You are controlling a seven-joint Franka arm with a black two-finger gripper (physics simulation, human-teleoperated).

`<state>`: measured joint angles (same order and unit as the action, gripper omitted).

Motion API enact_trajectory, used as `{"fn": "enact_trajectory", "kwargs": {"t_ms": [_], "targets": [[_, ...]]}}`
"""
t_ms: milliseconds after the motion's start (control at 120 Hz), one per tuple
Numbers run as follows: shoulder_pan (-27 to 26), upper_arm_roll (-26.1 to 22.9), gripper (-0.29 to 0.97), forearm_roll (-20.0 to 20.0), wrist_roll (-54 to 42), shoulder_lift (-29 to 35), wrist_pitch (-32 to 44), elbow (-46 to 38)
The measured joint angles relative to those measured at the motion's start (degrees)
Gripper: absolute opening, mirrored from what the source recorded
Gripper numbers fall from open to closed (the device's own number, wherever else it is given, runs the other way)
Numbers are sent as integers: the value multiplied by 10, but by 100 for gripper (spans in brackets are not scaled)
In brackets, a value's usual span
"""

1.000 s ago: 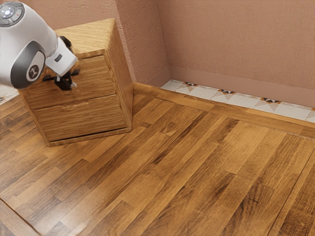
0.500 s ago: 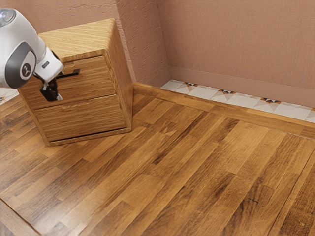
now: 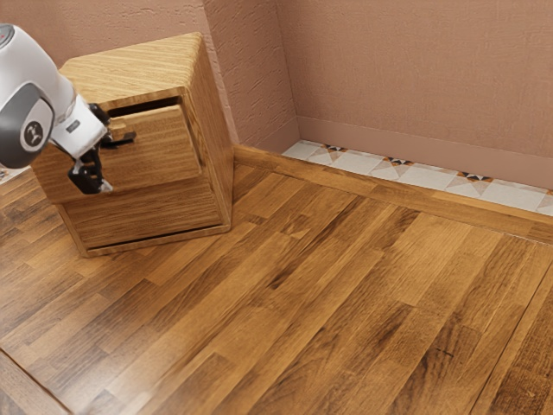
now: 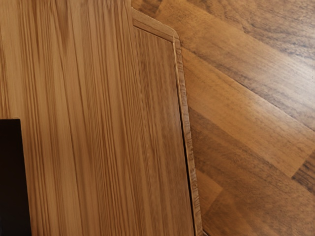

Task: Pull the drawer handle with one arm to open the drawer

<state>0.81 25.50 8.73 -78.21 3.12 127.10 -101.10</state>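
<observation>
A wooden cabinet (image 3: pixel 143 65) stands on the floor at the exterior view's upper left. Its top drawer (image 3: pixel 164 147) is pulled out partway, with a dark gap above its front. A black bar handle (image 3: pixel 123 138) runs across that front. My gripper (image 3: pixel 89 181) points downward over the handle's end nearest the arm, with its fingers spread wide apart. In the wrist view the wooden drawer front (image 4: pixel 98 123) lies just under my hand, and a black piece (image 4: pixel 10 177) shows at its edge.
The lower drawer (image 3: pixel 147 207) is flush with the cabinet. Wooden floor (image 3: pixel 328 294) spreads out toward the exterior view's right. A pink wall corner (image 3: pixel 251 78) stands right behind the cabinet, and a tiled strip (image 3: pixel 415 173) runs along the far wall.
My gripper has moved away from the cabinet and slightly down, taking the handle along. The top drawer has slid out from flush to partly open.
</observation>
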Motion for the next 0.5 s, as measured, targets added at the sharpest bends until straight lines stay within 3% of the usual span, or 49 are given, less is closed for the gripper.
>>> {"fn": "enact_trajectory", "kwargs": {"t_ms": [133,300,458,500], "targets": [[-23,1,56,2,-4,31,-1,-24],[-27,1,69,3,-8,54,-1,-52],[-35,1,46,3,-11,83,-2,-69],[-36,1,48,4,-11,87,-2,-72]]}}
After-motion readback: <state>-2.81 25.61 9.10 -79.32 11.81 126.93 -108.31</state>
